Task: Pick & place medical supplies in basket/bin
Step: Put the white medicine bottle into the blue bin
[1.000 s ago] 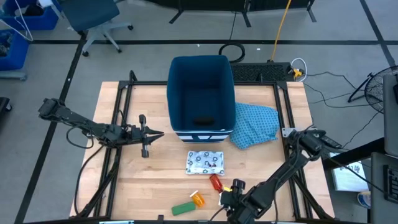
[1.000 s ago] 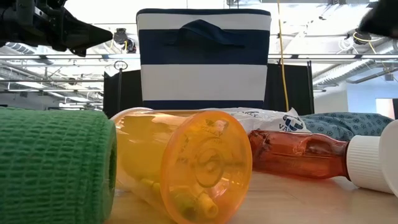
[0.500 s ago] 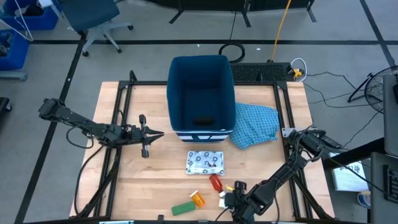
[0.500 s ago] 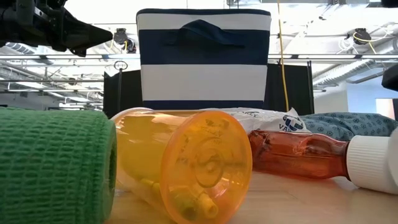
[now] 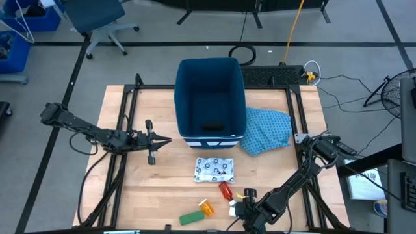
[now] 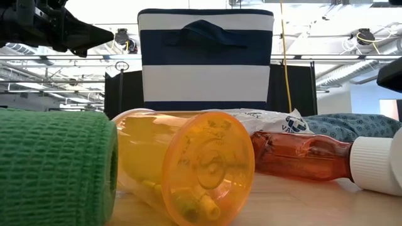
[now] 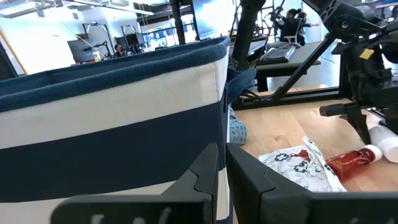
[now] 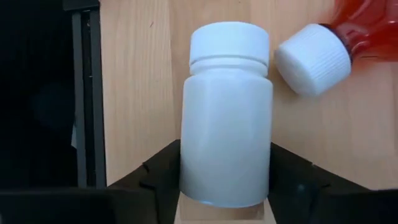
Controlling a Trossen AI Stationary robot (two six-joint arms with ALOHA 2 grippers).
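The dark-blue bin (image 5: 179, 97) stands at the table's far middle, with a black block (image 5: 212, 126) inside it. The patterned packet (image 5: 214, 169), red bottle (image 5: 225, 190), orange vial (image 5: 206, 208) and green block (image 5: 192, 218) lie near the near edge. A small white bottle (image 8: 227, 130) lies on its side beside the red bottle's white cap (image 8: 313, 59). My right gripper (image 5: 239, 207) is closed on the white bottle, one finger on each side. My left gripper (image 5: 166, 140) is shut and hangs in the air left of the bin. My right gripper comes from above with its fingers (image 8: 163, 171) flanking the base end (image 8: 225, 186) of the white bottle. The bottle lies on its side on the table.
A blue patterned cloth (image 5: 266, 130) lies against the bin's right side. In the low view the green block (image 6: 53, 166) and orange vial (image 6: 182, 163) fill the foreground, with the red bottle (image 6: 301, 157) behind them. Bare wood shows left of the packet.
My right gripper has come down and closed on the white bottle at the near edge; in the low view its dark body drops lower at the right side. Nothing else has moved.
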